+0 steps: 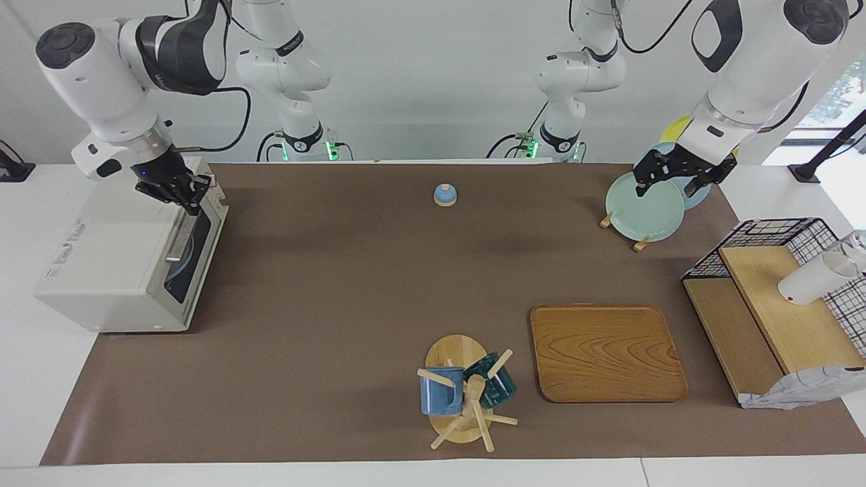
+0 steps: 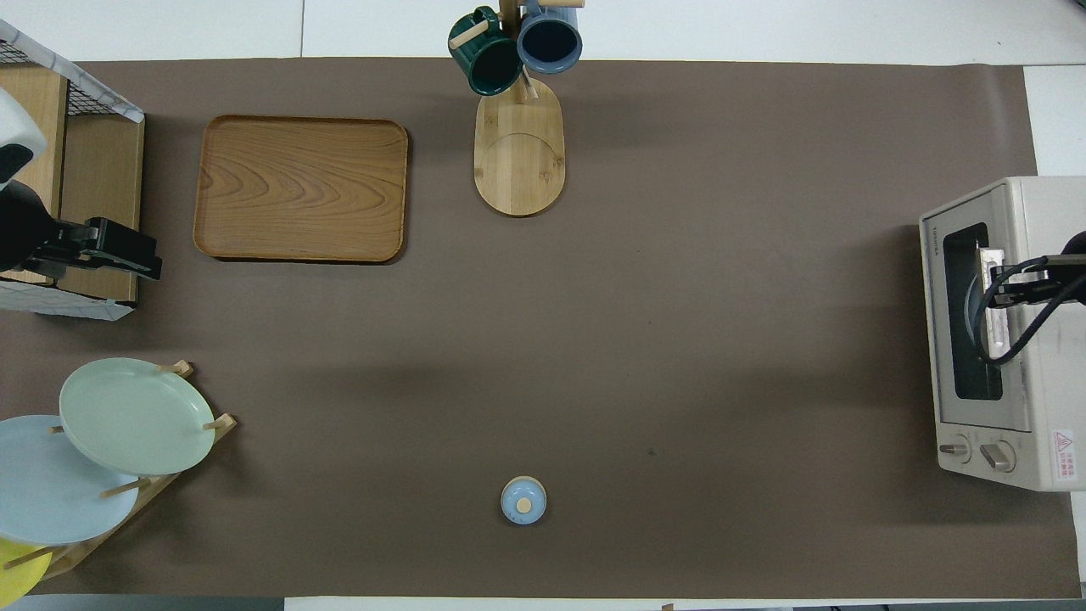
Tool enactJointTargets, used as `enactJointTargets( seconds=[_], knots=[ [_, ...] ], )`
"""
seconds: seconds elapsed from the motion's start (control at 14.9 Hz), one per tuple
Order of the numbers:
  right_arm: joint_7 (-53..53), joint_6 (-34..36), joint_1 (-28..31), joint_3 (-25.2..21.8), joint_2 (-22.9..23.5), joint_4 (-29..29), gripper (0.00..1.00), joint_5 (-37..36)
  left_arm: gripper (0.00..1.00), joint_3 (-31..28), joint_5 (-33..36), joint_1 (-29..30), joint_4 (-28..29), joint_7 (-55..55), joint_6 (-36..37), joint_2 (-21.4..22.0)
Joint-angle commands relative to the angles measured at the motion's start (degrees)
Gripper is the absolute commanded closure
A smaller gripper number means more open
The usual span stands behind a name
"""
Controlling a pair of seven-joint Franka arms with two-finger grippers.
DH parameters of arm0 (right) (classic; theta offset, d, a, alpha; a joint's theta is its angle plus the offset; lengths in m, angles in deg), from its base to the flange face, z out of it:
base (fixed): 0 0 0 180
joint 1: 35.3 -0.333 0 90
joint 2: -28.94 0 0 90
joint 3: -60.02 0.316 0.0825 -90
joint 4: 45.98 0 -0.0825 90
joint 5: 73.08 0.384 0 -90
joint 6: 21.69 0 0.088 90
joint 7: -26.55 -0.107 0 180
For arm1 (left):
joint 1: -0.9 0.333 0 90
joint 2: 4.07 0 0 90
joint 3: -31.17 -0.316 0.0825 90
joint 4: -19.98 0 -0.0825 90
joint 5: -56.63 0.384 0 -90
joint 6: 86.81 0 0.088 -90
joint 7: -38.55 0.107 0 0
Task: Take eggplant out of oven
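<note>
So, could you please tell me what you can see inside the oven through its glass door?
The oven door is closed. Through its dark glass only a pale blue curved shape shows, perhaps a plate. No eggplant is visible; the handle and the right gripper cover part of the window.

Facing view: taken from high across the tabletop, looking toward both arm bases, wide enough to hold the whole brown mat with the oven at one end. Overhead view: taken from high above the robots' own end, looking forward and steeply down. Shared by both, half a turn apart: mat, oven, wooden tray.
</note>
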Motion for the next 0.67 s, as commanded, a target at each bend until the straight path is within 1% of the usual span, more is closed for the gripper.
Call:
enactJointTargets(
  seconds=[0.0, 0.33, 0.6],
  knots=[
    [-1.5, -2.2, 1.5, 0.2, -1.0, 3.5, 1.0, -2.0, 0.0, 0.7, 1.1, 0.8, 0.6, 0.4, 0.6, 0.5],
    [-1.9, -6.7, 2.1, 0.2, -0.6, 6.9, 1.0, -6.8, 0.0, 0.7, 1.1, 0.8, 0.6, 0.4, 0.6, 0.5],
    [-2.2, -7.7, 3.0, 0.2, -0.4, 8.0, 1.0, -6.8, 0.0, 0.7, 1.1, 0.8, 0.6, 0.4, 0.6, 0.5]
  ],
)
